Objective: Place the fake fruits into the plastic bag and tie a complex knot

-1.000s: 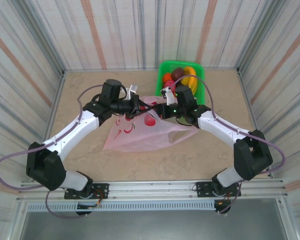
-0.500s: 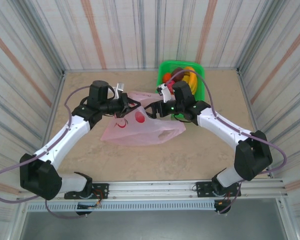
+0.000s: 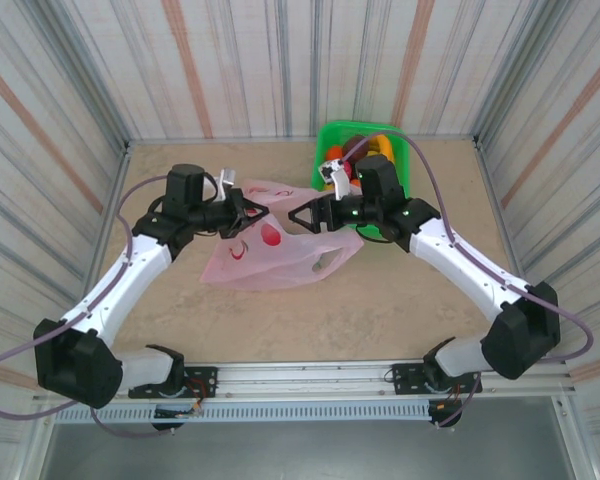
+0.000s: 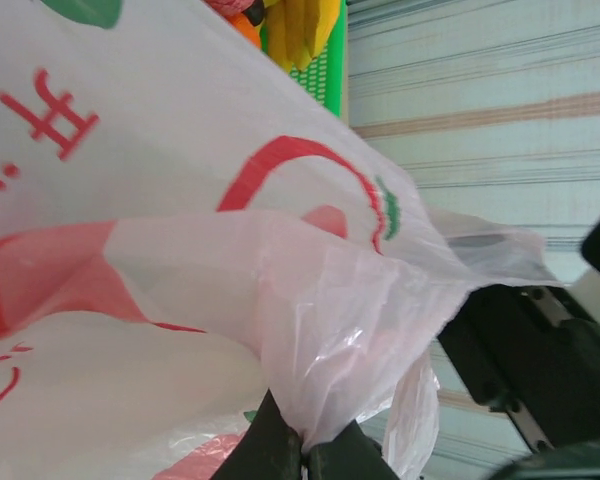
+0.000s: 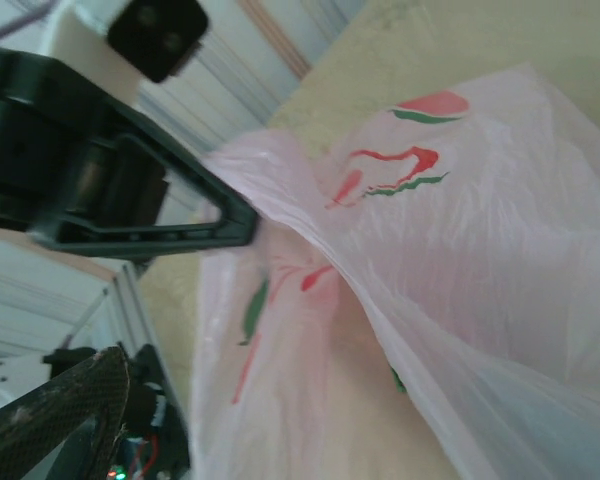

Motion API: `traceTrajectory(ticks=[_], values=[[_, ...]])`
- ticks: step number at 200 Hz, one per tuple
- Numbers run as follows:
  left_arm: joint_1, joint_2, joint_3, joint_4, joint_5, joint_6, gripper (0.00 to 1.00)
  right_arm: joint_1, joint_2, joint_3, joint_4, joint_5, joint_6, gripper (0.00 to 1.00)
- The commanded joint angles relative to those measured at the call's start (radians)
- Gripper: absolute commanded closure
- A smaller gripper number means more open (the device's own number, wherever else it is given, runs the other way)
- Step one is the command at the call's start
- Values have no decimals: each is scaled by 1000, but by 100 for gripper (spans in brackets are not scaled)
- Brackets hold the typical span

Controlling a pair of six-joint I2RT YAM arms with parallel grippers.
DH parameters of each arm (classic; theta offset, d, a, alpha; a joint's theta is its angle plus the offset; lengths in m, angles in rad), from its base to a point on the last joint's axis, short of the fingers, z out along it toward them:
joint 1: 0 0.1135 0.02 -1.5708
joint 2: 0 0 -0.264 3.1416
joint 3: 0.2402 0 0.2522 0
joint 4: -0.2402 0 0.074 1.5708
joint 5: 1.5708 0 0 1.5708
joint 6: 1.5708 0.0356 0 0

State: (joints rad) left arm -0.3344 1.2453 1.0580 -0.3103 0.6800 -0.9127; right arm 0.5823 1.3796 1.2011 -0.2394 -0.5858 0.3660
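Top external view showed both arms stretched forward and bent inward, so that their wrists faced each other across the far half of the table (image 3: 180, 320). The left arm (image 3: 130, 272) rose from its base at the near left, slanted up the left side and turned right at the wrist, aiming the left gripper (image 3: 250, 213) sideways at the upper left corner of the plastic bag (image 3: 290, 262). The right arm (image 3: 460, 265) mirrored it from the near right, its forearm slanting up and to the left, with the right gripper (image 3: 302, 216) pointing left at the bag's far edge, near the other gripper but apart from it. The bag lay spread on the table at the centre, one edge raised by the left gripper. The fake fruits (image 3: 378, 150) sat in the green basket (image 3: 330, 130) at the far side, just behind the right wrist and outside the bag. Left wrist view showed that gripper's fingers (image 4: 278, 452) pressed together at the bottom edge, pinching a bunched fold of pink film. Right wrist view showed the film stretched diagonally across, the left gripper's black finger frame touching its corner, and the right gripper's own jaws spread wide; whether film touched them could not be told.
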Motion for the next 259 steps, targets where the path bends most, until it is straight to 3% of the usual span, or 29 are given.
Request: traceTrajectory(ticks=[1, 68, 121, 164, 223, 259], values=[[15, -43, -7, -39, 3, 40, 100, -9, -24, 29, 50, -104, 70, 9], [20, -17, -11, -23, 13, 41, 100, 60, 0, -9, 131, -215, 213, 5], [20, 17, 22, -29, 17, 65, 100, 178, 2, -103, 201, -215, 301, 2], [22, 20, 23, -38, 14, 78, 100, 249, -24, -31, 113, -157, 249, 2], [43, 11, 23, -71, 2, 84, 100, 148, -63, 215, -175, 69, 16, 5], [62, 8, 39, -108, 6, 99, 100, -79, -76, 212, -267, 135, -4, 8]])
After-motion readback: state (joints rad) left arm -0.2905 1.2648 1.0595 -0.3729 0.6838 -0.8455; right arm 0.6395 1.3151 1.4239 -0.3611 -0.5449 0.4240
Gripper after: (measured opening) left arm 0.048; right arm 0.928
